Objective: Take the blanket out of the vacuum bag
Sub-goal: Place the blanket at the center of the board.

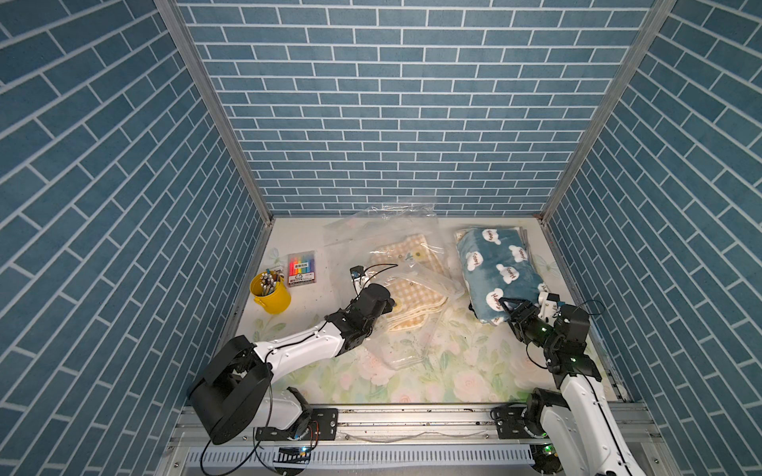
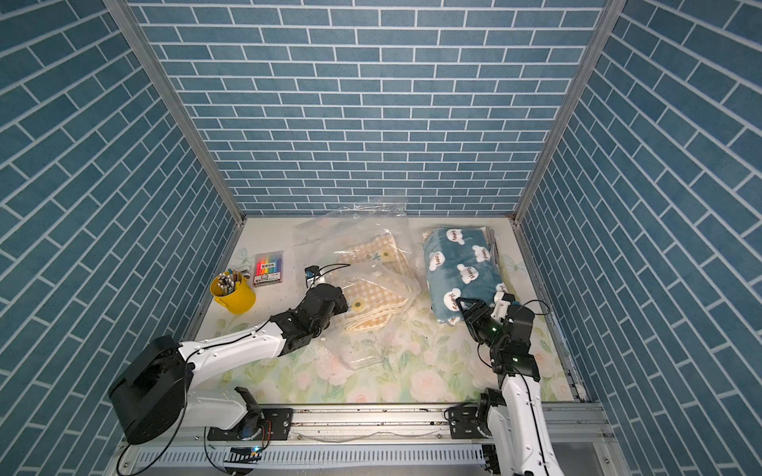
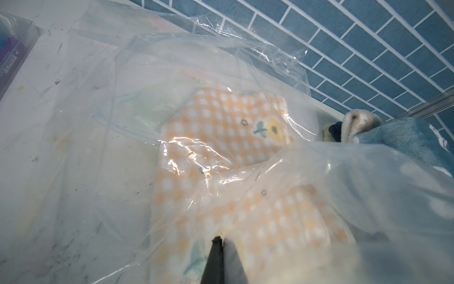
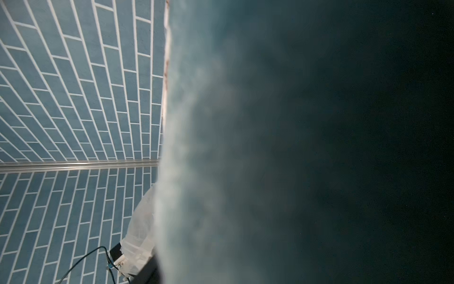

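The blanket (image 1: 499, 268) is blue fleece with white bear heads. It lies folded at the right, outside the plastic, in both top views (image 2: 462, 263). The clear crinkly vacuum bag (image 1: 383, 230) sprawls in the middle over a yellow checked cloth (image 1: 408, 259). My left gripper (image 3: 221, 241) is shut on the bag's film at the cloth's near corner, one finger showing through the plastic. My right gripper (image 1: 511, 307) stands open at the blanket's near edge, fingers spread against the fleece. The right wrist view is filled with blurred blanket (image 4: 270, 147); its own jaws are hidden there.
A yellow cup of pens (image 1: 270, 294) and a pack of markers (image 1: 301, 270) stand at the left. A flat part of clear plastic (image 1: 406, 350) lies toward the front on the floral table cover. Blue brick walls close in the back and both sides.
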